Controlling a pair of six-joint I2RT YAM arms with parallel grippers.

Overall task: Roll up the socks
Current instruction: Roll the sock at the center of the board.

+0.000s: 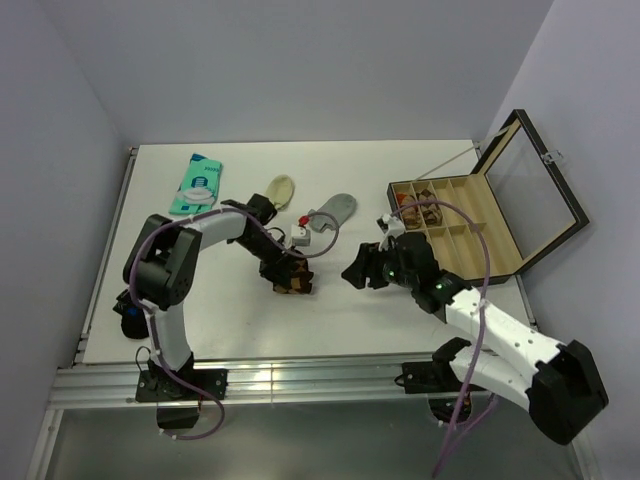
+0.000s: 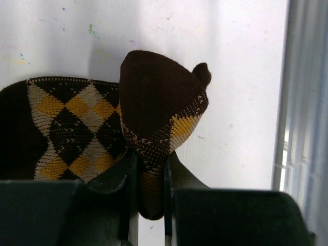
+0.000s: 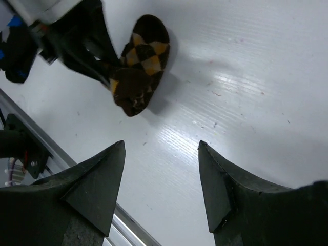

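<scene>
A dark-brown sock with tan-orange argyle diamonds point(image 1: 297, 285) lies flat at the table's middle with one end lifted and folded over. In the left wrist view its folded end point(image 2: 154, 102) rises in front of the jaws, and a fold of it runs down between them. My left gripper point(image 2: 151, 160) is shut on that fold. My right gripper point(image 3: 162, 143) hovers open and empty a short way to the right of the argyle sock point(image 3: 141, 64), apart from it. A grey sock point(image 1: 336, 208) and a cream sock point(image 1: 281, 187) lie flat farther back.
A flat teal-and-white packet point(image 1: 196, 183) lies at the back left. An open compartment box point(image 1: 500, 262) with its raised lid point(image 1: 530, 180) stands at the right, with brown bundles in its rear cells. A metal rail point(image 1: 300, 378) runs along the table's near edge.
</scene>
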